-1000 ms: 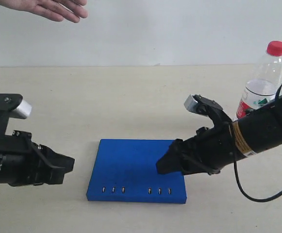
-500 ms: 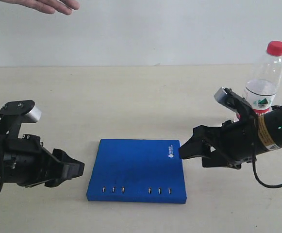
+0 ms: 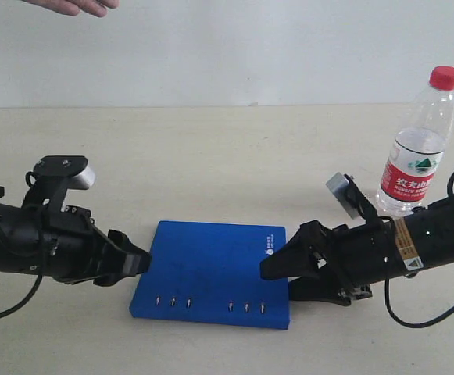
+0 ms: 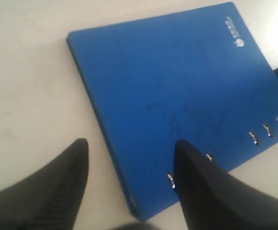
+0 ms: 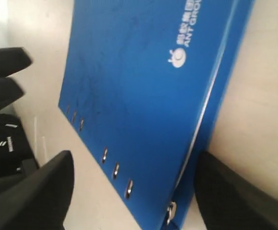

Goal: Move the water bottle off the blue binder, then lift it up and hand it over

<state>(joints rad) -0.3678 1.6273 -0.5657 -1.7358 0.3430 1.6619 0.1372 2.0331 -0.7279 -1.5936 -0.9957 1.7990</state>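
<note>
The blue binder (image 3: 211, 269) lies flat on the table, slots toward the front edge. The water bottle (image 3: 416, 148) with its red cap stands upright on the table at the far right, off the binder and behind my right arm. My left gripper (image 3: 139, 262) is open at the binder's left edge; in the left wrist view its fingers (image 4: 62, 187) straddle the front corner of the binder (image 4: 177, 81). My right gripper (image 3: 280, 280) is open at the binder's right edge; in the right wrist view its fingers (image 5: 234, 191) straddle the corner of the binder (image 5: 139, 81).
A person's hand (image 3: 74, 6) shows at the top left edge, above the back of the table. Bare beige tabletop (image 3: 211, 164) stretches behind the binder. My left gripper's fingertips (image 5: 5, 72) appear in the right wrist view beyond the binder.
Both arms have closed in on the binder from either side, and the binder has shifted slightly left and turned a little. The person's hand has drawn back toward the top edge. The bottle has stayed put.
</note>
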